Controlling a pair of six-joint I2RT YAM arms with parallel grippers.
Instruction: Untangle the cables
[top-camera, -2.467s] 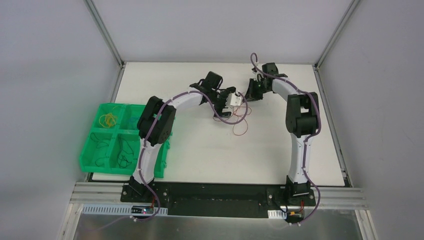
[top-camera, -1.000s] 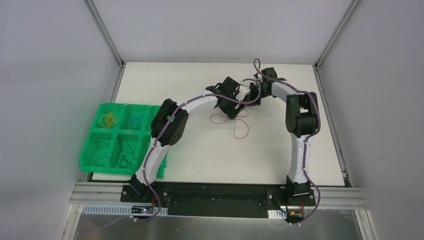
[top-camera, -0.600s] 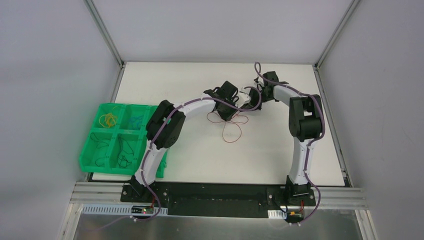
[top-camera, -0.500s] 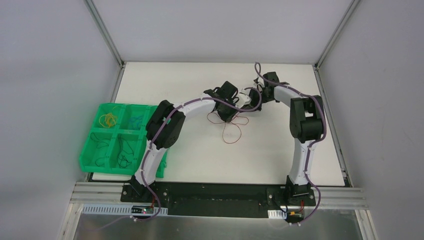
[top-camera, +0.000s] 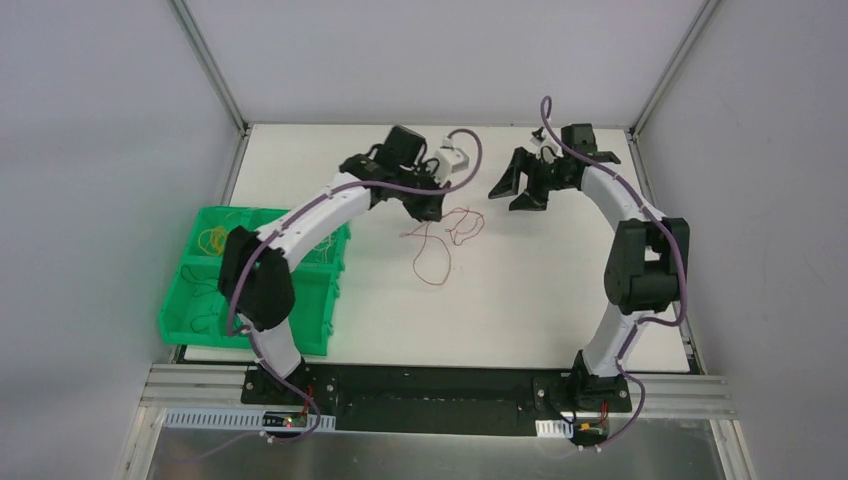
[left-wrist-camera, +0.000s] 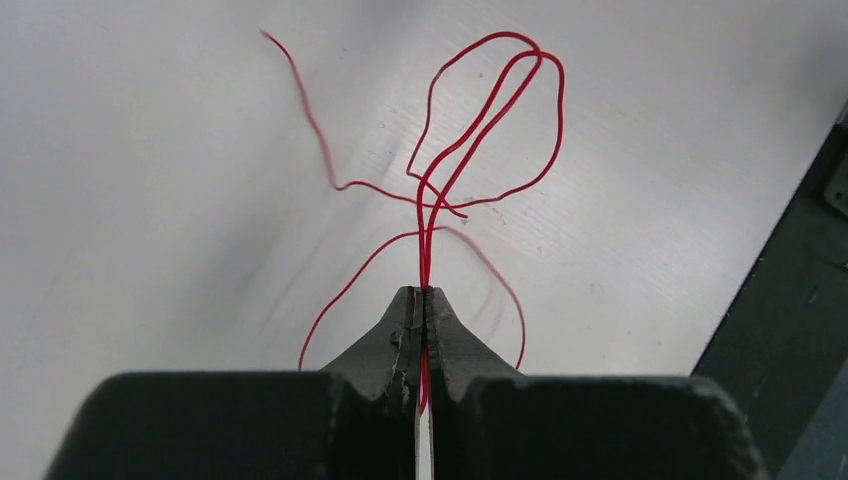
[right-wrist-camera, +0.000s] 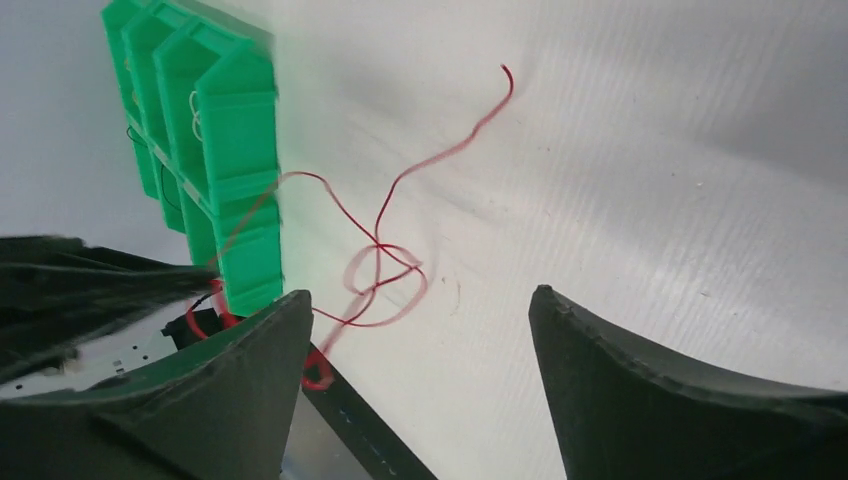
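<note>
A thin red cable (top-camera: 460, 225) trails in loose loops from my left gripper (top-camera: 425, 207) down onto the white table. In the left wrist view the left gripper (left-wrist-camera: 425, 292) is shut on the red cable (left-wrist-camera: 490, 120), with two strands pinched between the tips and loops spreading beyond them. My right gripper (top-camera: 515, 190) hangs to the right of the cable, apart from it and open. In the right wrist view its fingers (right-wrist-camera: 270, 340) stand wide with nothing between them, and the red cable (right-wrist-camera: 395, 190) lies beyond, crossing itself in a small knot.
A green compartment tray (top-camera: 175, 325) stands at the table's left edge, partly under the left arm, with a yellow cable (top-camera: 213, 238) in a far compartment. The tray (right-wrist-camera: 215, 130) also shows in the right wrist view. Grey walls close in the table at the back and sides.
The two grippers met over the cable. My left gripper shut on the red cable and drew left with it. My right gripper opened, let go and pulled away to the right.
</note>
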